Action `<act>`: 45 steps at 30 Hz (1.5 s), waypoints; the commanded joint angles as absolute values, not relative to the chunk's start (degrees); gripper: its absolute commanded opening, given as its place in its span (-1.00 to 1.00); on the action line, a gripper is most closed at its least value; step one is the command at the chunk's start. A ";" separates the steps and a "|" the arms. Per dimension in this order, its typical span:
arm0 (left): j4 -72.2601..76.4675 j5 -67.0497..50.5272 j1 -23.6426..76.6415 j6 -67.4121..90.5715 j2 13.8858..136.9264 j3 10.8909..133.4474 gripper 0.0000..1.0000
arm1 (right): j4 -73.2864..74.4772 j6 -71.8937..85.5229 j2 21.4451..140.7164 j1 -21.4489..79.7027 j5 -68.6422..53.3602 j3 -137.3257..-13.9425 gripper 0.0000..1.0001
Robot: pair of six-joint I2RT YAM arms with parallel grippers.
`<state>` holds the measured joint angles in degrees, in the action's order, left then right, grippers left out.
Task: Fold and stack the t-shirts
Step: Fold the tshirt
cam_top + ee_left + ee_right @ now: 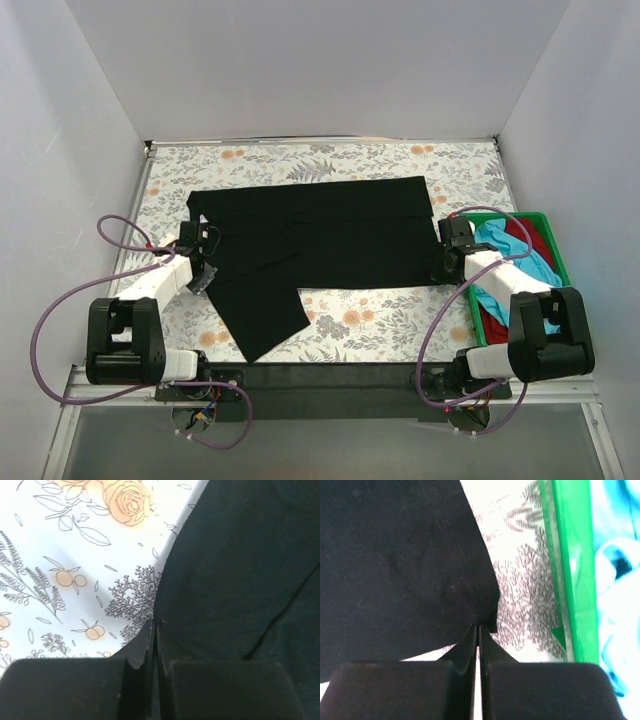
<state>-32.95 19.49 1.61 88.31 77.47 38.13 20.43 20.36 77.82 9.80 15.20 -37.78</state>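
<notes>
A large black t-shirt (320, 240) lies spread on the flowered table, its top part folded down and one sleeve sticking out at the lower left. No chest mark shows. My left gripper (206, 268) is shut on the shirt's left edge (235, 570), its tips (156, 625) at the cloth border. My right gripper (443, 264) is shut on the shirt's lower right hem corner (395, 565), its tips (479, 628) at the corner. A turquoise t-shirt (508, 248) and a red t-shirt (522, 230) lie bunched in the green tray.
The green plastic tray (556, 255) stands at the right table edge, close beside my right gripper; its rim (570, 570) and the turquoise cloth (620, 580) show in the right wrist view. White walls enclose the table on three sides.
</notes>
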 commanded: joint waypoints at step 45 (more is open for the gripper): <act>-37.88 14.41 -5.01 86.57 98.34 70.66 -1.00 | 31.20 13.01 104.58 7.12 14.68 -77.25 -0.97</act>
<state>-39.27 13.58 -4.34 87.24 98.13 67.85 30.76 13.50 102.78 7.84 13.54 -74.56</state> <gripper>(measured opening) 0.016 0.020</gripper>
